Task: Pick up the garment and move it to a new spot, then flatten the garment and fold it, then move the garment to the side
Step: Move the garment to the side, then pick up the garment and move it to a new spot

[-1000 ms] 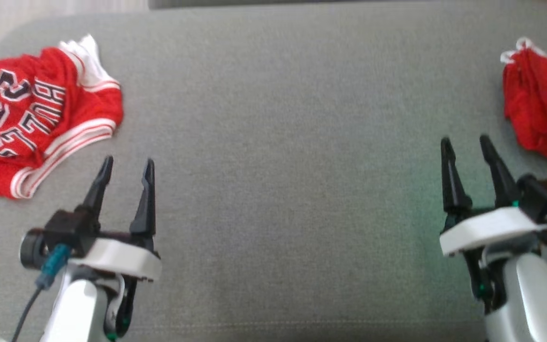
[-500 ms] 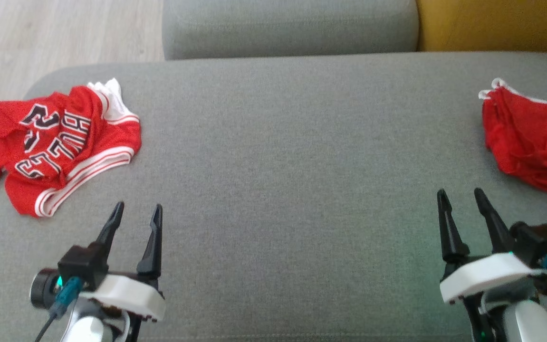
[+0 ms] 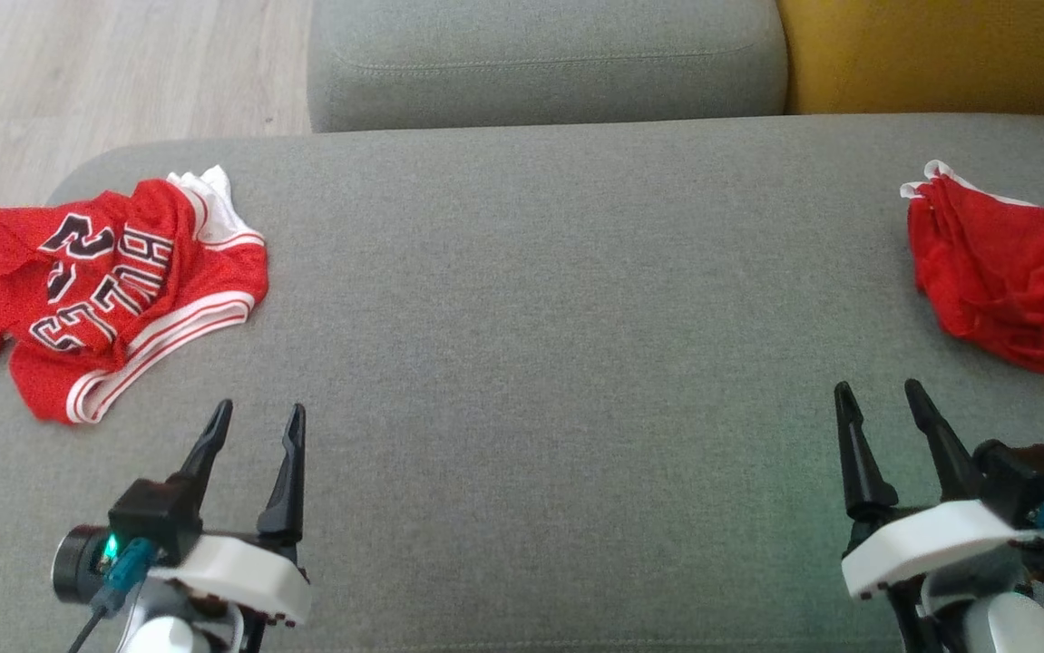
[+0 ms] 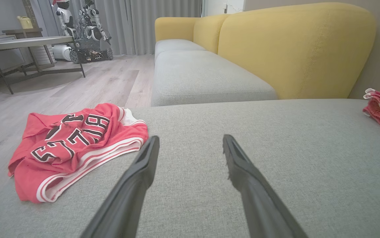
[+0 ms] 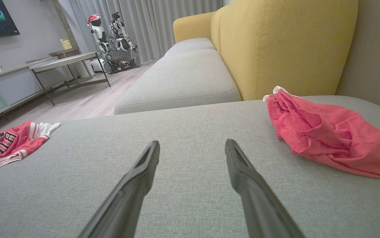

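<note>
The red jersey [image 3: 113, 290] lay rumpled, lettering up, at the left end of the grey cushion [image 3: 531, 363], and a plain red garment [image 3: 1002, 277] lay bunched at its right end. Neither looked flattened or neatly folded, so lifting, flattening, folding and setting aside seemingly all remained. The left gripper [image 3: 261, 406] and right gripper [image 3: 877, 385] hung over the cushion's near edge, fingers spread wide, empty.

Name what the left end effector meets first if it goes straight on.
Way looks free over the grey cushion; the Bulls jersey lies left of that line. Beyond, perhaps the sofa seat.
</note>
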Motion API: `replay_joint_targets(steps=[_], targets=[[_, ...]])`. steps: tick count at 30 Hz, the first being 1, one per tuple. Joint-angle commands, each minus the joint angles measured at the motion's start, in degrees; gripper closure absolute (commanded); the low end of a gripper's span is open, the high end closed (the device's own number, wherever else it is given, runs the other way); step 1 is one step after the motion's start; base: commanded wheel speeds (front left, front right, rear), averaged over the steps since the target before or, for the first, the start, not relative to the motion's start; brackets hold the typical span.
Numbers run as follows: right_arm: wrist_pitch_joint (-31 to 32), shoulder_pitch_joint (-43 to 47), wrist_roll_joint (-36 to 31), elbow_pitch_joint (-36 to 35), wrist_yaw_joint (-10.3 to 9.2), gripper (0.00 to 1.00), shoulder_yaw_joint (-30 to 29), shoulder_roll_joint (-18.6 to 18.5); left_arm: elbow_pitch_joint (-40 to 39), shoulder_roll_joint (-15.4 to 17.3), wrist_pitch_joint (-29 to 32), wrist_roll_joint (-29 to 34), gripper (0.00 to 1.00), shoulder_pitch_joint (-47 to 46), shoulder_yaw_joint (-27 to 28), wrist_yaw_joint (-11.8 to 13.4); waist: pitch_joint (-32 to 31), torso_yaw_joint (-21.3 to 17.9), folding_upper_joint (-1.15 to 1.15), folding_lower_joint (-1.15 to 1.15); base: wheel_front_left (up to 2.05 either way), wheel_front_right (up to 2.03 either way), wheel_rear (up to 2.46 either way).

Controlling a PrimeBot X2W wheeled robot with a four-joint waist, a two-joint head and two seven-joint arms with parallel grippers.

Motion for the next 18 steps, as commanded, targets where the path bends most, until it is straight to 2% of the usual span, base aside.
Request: replay_joint_targets(steps=[1, 18], targets=[[-0.04, -1.67, 0.06, -2.53, -0.05, 0.0, 1.29, -0.24, -1.92, 1.38, 0.02, -0.3, 0.0, -2.34, 1.68, 0.22, 0.12, -0.04, 0.0, 0.01, 0.0, 0.0, 0.0], [-0.54, -2.31, 0.3, -2.5, -0.05, 0.0, 1.15, -0.24, -1.91, 1.85, -0.11, -0.94, 0.0, -3.72, 1.2, 0.71, 1.01, -0.22, 0.0, 0.01, 0.0, 0.0, 0.0]])
